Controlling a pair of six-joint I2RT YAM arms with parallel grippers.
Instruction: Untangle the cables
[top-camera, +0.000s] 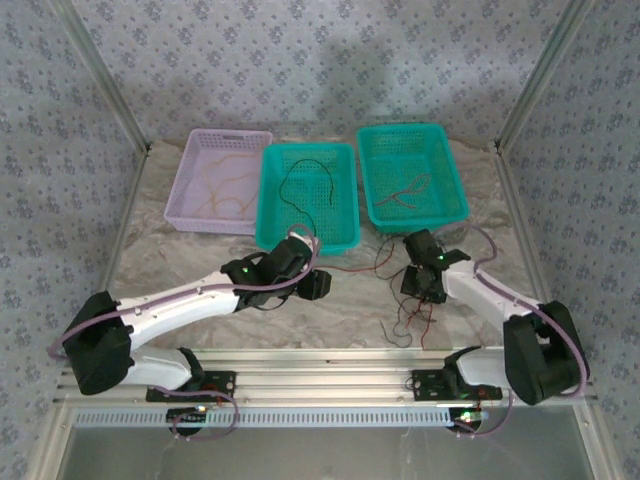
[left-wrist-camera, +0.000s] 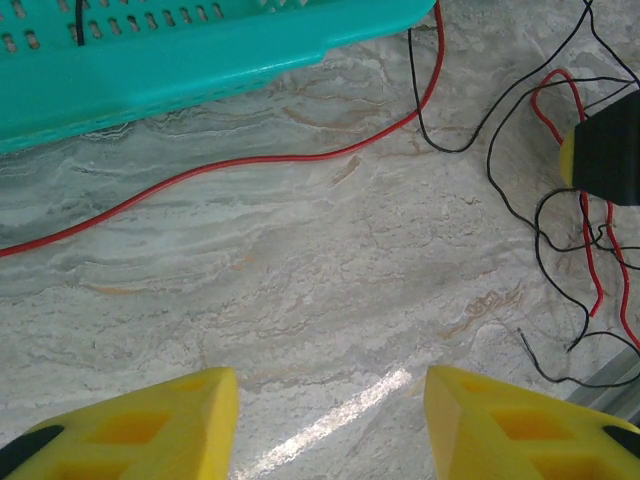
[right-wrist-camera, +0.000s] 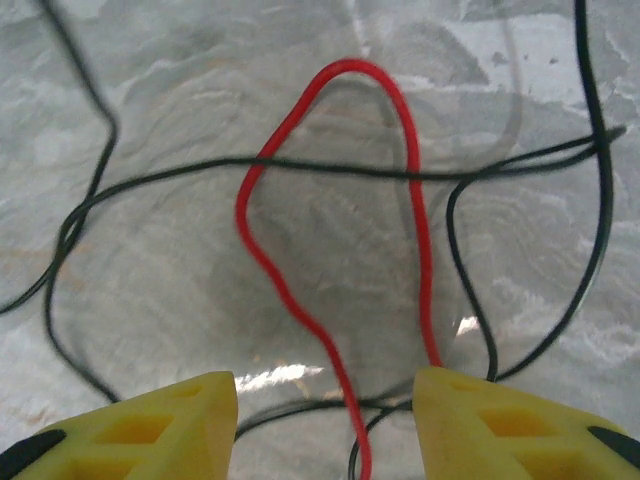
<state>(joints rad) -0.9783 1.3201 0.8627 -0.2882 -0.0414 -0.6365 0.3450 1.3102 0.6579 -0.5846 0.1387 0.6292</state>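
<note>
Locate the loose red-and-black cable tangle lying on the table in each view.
Top external: cable tangle right of centre, at the right gripper.
Left wrist: right edge, beside that gripper's dark tip.
Right wrist: centre, just above the open jaws.
Shared landmark: the right gripper.

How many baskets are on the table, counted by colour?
Teal baskets: 2
Lilac basket: 1
Total: 3

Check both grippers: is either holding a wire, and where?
Nothing held: left gripper, jaws open over bare table; right gripper, jaws open, straddling the red wire loop.
</note>
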